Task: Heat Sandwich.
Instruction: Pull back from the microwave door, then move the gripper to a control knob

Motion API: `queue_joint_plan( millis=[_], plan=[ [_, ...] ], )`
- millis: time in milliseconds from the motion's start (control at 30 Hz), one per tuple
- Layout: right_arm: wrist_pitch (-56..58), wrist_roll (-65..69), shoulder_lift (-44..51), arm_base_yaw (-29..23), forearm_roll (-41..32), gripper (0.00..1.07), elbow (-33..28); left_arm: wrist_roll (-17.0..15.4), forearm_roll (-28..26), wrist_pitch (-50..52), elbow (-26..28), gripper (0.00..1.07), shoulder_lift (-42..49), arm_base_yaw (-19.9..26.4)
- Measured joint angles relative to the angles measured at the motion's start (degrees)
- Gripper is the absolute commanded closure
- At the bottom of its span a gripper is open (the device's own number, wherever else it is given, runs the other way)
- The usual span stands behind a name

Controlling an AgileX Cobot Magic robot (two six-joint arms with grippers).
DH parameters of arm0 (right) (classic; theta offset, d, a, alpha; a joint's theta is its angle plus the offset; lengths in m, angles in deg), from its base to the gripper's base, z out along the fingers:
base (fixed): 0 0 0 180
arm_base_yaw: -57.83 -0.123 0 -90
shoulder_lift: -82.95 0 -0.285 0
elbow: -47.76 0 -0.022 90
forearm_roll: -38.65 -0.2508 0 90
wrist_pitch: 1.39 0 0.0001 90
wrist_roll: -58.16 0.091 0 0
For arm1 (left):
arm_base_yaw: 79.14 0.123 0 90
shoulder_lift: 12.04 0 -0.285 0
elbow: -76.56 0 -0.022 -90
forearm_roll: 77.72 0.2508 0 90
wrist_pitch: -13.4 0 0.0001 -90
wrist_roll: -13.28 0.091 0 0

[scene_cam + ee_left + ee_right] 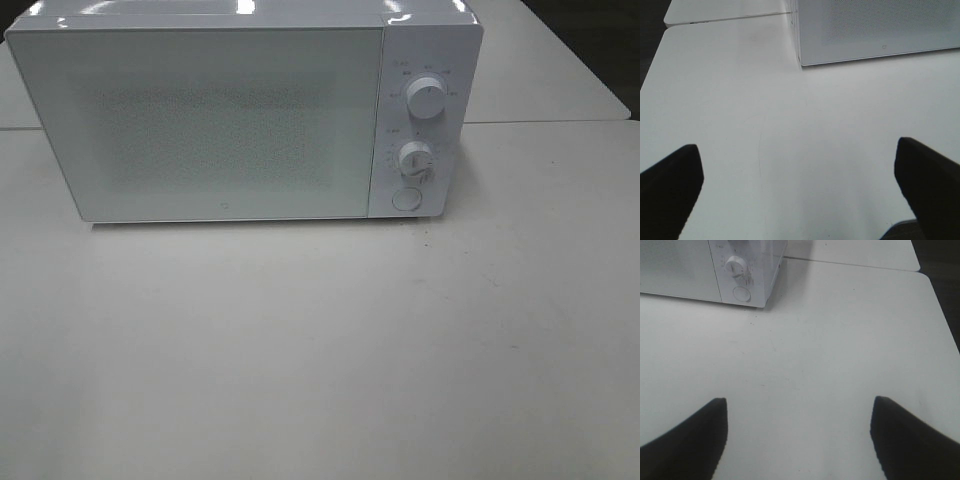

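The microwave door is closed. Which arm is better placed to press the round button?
Right, probably: the right claw faces the round button on the microwave's control side; the left claw sees only the door's other corner.

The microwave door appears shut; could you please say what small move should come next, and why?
Probably move the right gripper toward the round button below the dials, likely the door release: the microwave is shut, no sandwich shows, and its jaws stand open, empty.

You see a microwave (230,205) in smooth, glossy white plastic, its door (210,120) finely dot-meshed, on a smooth matt white counter (320,350), and dull matt black fingers (670,190) on the left gripper (797,147) and right gripper (800,401).
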Motion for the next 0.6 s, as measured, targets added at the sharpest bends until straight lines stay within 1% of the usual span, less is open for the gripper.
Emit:
queue_joint_plan(
  millis=[200, 333, 600],
  plan=[
    [-0.6, 1.4, -2.2, 0.0, 0.0, 0.31, 1.5, 0.0, 0.0, 0.0, 0.0, 0.03, 0.0, 0.0],
    [-4.1, 1.4, -6.7, 0.0, 0.0, 0.31, 1.7, 0.0, 0.0, 0.0, 0.0, 0.03, 0.0, 0.0],
    [-9.0, 1.4, -11.2, 0.0, 0.0, 0.31, 1.7, 0.0, 0.0, 0.0, 0.0, 0.03, 0.0, 0.0]
  ],
)
